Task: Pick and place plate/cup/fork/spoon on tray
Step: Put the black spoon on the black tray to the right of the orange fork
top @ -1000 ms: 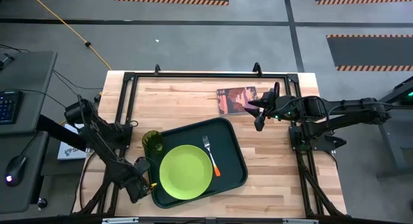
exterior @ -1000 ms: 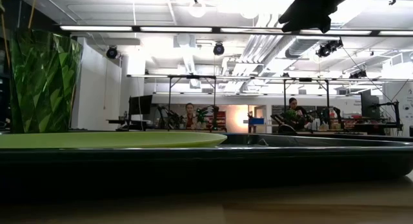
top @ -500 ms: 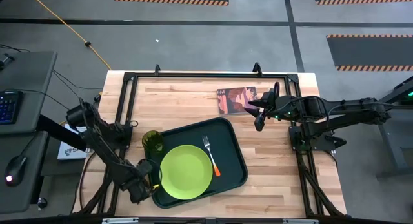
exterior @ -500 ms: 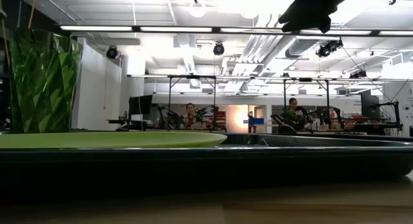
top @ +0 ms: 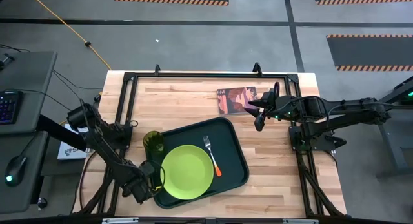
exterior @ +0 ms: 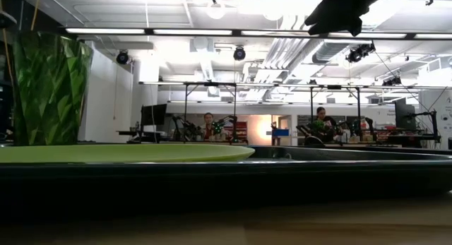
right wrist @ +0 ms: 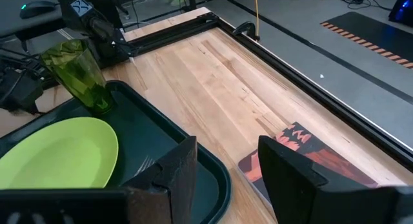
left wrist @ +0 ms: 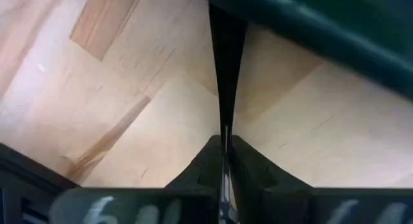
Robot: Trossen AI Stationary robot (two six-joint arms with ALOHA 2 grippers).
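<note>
The tray (top: pixel 233 161) has shifted slightly; no writing is readable.

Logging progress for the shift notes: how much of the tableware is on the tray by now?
Done: the plate, the fork and the cup sit on the tray. In hand: the left gripper, at the tray's near-left corner, is shut on a thin dark handle, apparently the spoon. Left: laying the spoon on the tray. The right gripper hangs open by the book.
</note>
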